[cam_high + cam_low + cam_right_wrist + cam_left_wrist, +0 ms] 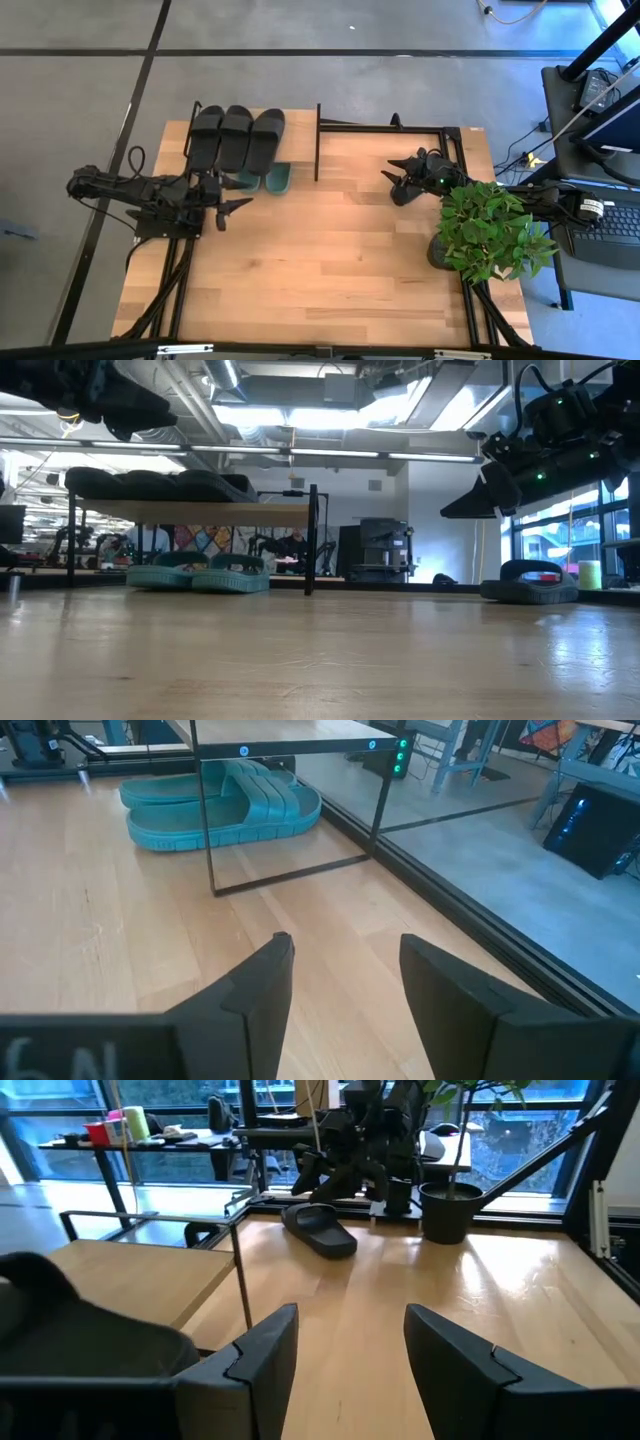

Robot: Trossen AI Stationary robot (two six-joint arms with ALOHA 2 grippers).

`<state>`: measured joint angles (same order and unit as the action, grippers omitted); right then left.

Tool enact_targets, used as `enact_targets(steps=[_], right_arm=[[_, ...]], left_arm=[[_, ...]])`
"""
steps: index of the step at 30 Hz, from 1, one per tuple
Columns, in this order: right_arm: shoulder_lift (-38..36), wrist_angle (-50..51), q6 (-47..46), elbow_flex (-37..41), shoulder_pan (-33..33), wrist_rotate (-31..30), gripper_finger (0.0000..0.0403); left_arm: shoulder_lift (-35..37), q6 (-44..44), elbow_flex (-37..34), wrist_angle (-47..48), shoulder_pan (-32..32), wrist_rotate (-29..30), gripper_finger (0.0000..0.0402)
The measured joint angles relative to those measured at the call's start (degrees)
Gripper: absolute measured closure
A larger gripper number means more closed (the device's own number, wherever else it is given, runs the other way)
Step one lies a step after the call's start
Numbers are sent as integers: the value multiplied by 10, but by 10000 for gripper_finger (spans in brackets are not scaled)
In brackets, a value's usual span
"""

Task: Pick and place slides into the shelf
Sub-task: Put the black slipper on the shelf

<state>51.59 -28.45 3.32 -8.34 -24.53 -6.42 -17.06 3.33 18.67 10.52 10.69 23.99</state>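
Black slide [318, 1229] visible low, partly hidden overhead.

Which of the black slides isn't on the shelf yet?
The lone black slide lying on the table under the right gripper, near the potted plant. The other three black slides sit side by side on the shelf's top board.

Matte foam slides [236, 138]; wood-topped metal shelf [190, 512]; smooth wooden table [320, 270]

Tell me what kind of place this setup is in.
Most likely a robotics lab or workshop: a concrete floor around the table, exposed ceiling lights overhead, and a keyboard on a desk alongside.
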Motion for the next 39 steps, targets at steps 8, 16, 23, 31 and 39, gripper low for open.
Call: enact_targets(steps=[8, 16, 23, 31, 39], right_arm=[[0, 0, 0, 0, 0, 0, 217], [0, 1, 17, 0, 2, 0, 217], [4, 248, -2, -109, 33, -126, 217], [44, 621, -184, -319, 64, -228, 217], [118, 783, -283, -359, 61, -250, 217]], left_arm=[[7, -7, -5, 6, 0, 5, 225], [7, -23, -5, 6, 0, 5, 225], [7, -24, -5, 6, 0, 6, 225], [7, -24, -5, 11, 0, 6, 225], [7, -24, -5, 27, 0, 6, 225]])
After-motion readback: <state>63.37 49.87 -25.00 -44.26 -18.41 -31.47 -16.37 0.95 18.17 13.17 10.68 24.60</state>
